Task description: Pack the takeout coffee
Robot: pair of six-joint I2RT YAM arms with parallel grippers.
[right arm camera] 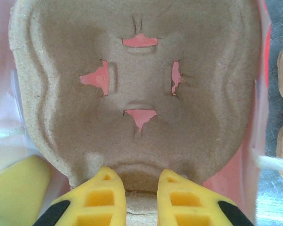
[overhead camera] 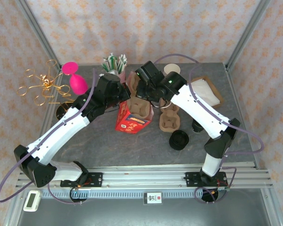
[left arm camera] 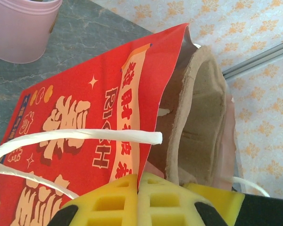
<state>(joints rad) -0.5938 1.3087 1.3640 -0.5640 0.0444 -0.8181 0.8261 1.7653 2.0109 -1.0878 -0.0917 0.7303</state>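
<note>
Pinches rim of red paper bag [left arm camera: 75, 127] in shut left tool [left arm camera: 137, 181], brown pulp cup carrier [right arm camera: 141, 70] in near-shut right tool [right arm camera: 141, 178] at 3 o'clock.

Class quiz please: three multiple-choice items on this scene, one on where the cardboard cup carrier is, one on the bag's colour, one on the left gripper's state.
1. Where is the cup carrier, held by the right gripper, relative to the paper bag? A beside it; B in its mouth; C high above it.
2. The bag's outside is: A red; B blue; C green.
3. The left gripper is: A wide open; B shut on the bag's rim; C shut on the carrier.
Answers: B, bag walls surround the carrier; A, the red printed side shows; B, its fingers pinch the rim.
</note>
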